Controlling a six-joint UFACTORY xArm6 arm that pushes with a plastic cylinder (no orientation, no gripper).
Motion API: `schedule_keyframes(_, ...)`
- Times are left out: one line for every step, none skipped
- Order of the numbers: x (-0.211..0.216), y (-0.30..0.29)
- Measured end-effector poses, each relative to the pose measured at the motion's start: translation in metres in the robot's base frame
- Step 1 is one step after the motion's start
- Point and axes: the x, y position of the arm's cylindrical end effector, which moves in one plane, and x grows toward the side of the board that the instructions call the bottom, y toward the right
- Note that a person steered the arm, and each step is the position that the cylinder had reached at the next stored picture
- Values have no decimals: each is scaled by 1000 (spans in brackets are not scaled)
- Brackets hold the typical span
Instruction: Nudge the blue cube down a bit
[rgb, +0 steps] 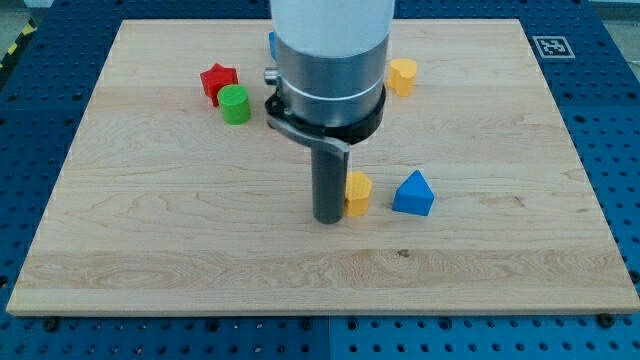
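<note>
Single camera view of our arm over the wooden board (480, 290), which lies on a blue perforated table (620, 150). The arm's grey and white body (330, 60) enters from the view's top and ends in a dark rod; we carry no pincer, so there is nothing to report as released, clenched or grasping. Our tip (330, 219) rests on the board near its middle, touching or just beside the left side of a small yellow block (358, 193) whose shape we cannot make out fully.

Just to the right of that yellow block, apart from it, stands a blue triangular block (414, 193). The blue cube (272, 44) shows only as a thin blue sliver at the left edge of our arm's body, near the view's top; most of it is hidden behind the arm, so its shape cannot be confirmed here. It lies well above our tip.

At the view's upper left a red star block (217, 78) touches a green cylinder (235, 104) placed at its lower right. A yellow heart block sits just right of the arm's body, at the upper middle of the board. A printed marker (551, 46) sits off the board's upper right corner.
</note>
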Motion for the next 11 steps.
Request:
schedule_keyframes(-21,18)
schedule_keyframes(-23,48)
schedule_keyframes(-47,59)
schedule_keyframes(-102,38)
schedule_keyframes(-158,32)
schedule_keyframes(-221,32)
schedule_keyframes(-283,32)
schedule_keyframes(-327,2)
schedule_keyframes(-329,-51)
schedule_keyframes(-330,-121)
schedule_keyframes(-329,-134)
